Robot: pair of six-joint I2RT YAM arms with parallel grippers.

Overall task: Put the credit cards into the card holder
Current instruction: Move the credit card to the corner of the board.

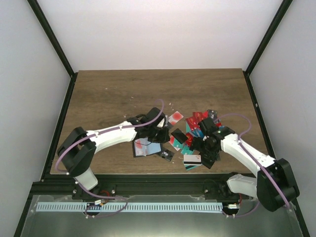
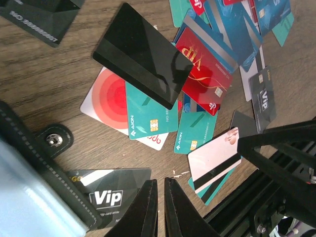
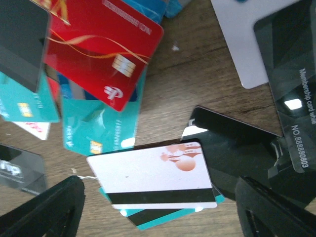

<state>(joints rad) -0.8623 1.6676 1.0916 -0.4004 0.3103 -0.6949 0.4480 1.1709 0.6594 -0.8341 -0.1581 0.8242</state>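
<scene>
Right gripper (image 3: 158, 217) is hovering wide open, empty, over the white striped card (image 3: 148, 170); left gripper (image 2: 158, 210) is sitting nearly closed, empty. Card is likely handling stiff and slick; pinch its overhanging edge.

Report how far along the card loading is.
Done: little, if anything. The card holder lies open; a red patch on its lining may be one card, but I cannot tell. In hand: nothing. The left gripper is shut and empty beside the holder; the right gripper hangs open over a white magnetic-stripe card. Left: the pile of credit cards lies loose outside the holder.
</scene>
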